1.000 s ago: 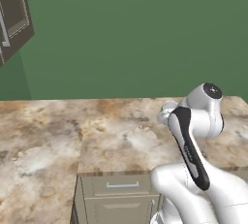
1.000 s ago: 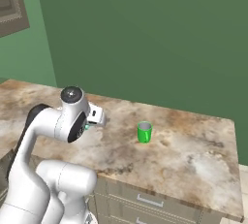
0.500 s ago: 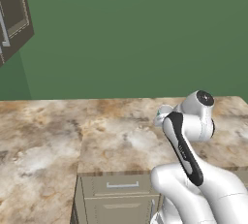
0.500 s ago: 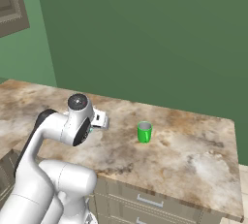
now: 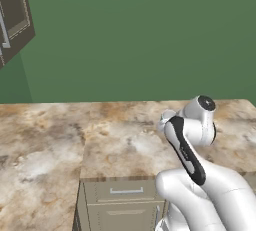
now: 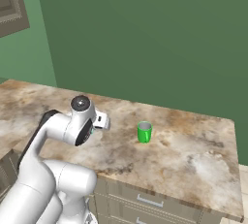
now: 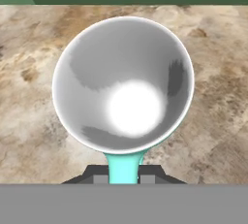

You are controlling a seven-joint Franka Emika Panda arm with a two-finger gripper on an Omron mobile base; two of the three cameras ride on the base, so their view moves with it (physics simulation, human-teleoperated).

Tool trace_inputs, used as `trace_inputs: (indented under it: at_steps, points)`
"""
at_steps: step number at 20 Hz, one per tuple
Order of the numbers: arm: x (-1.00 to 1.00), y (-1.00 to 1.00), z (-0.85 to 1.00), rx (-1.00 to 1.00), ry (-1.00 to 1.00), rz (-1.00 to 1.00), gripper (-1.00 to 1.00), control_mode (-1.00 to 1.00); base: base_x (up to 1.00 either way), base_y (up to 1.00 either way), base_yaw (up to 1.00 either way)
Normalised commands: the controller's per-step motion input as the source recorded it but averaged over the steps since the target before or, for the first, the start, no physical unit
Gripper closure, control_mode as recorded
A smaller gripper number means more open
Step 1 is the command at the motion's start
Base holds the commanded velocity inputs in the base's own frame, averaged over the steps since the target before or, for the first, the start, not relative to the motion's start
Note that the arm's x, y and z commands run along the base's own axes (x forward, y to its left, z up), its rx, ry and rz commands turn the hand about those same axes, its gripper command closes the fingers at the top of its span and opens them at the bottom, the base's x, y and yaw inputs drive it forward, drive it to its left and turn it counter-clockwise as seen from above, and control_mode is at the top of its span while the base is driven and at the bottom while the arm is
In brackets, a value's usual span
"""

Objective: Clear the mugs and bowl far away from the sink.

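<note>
1. Marbled brown counter [image 6: 193, 155] runs under a plain green wall, with drawer fronts below its front edge and a dark cabinet [image 5: 15, 17] high on the far left wall.

2. At the left, seen from the right base camera, the arm is folded low over the counter, and its hand sticks out to the right of the wrist. In the hand view the gripper [image 7: 124, 172] is clenched on the handle of the teal mug [image 7: 123, 85]; the teal strip runs down between the two dark fingers [image 7: 97, 174].

3. Held by its handle, that mug faces its white mouth straight at the hand camera. Its long axis runs along the line of the gripper, rim towards the camera and handle at the lower edge of the view. Countertop lies all around it; whether it is lifted or resting I cannot tell.

4. Further right, the green mug [image 6: 144, 132] stands upright on the counter, mouth up, well apart from the arm. No basin is near it, so I judge it already parked away from the sink, and the teal one is likely headed for the same stretch.
</note>
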Motion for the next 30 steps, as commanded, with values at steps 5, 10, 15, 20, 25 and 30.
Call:
trace_inputs:
  at_steps: [5,10,15,20,25,30]
  points:
    - [0.1,0.0,-0.05,0.0,0.22,-0.01,1.0,-1.0,0.0,0.0,0.0]
    - [0.14,0.0,-0.03,0.0,0.25,-0.03,1.0,-1.0,0.0,0.0,0.0]
    - [0.06,0.01,-0.05,-0.01,0.0,-0.01,1.0,-1.0,0.0,0.0,0.0]
    - [0.06,0.01,-0.17,-0.01,0.0,-0.01,1.0,-1.0,0.0,0.0,0.0]
    - [0.11,0.0,-0.24,0.0,0.0,0.0,1.0,-1.0,0.0,0.0,0.0]
    - [0.13,0.0,-0.38,0.0,0.0,0.0,1.0,-1.0,0.0,0.0,0.0]
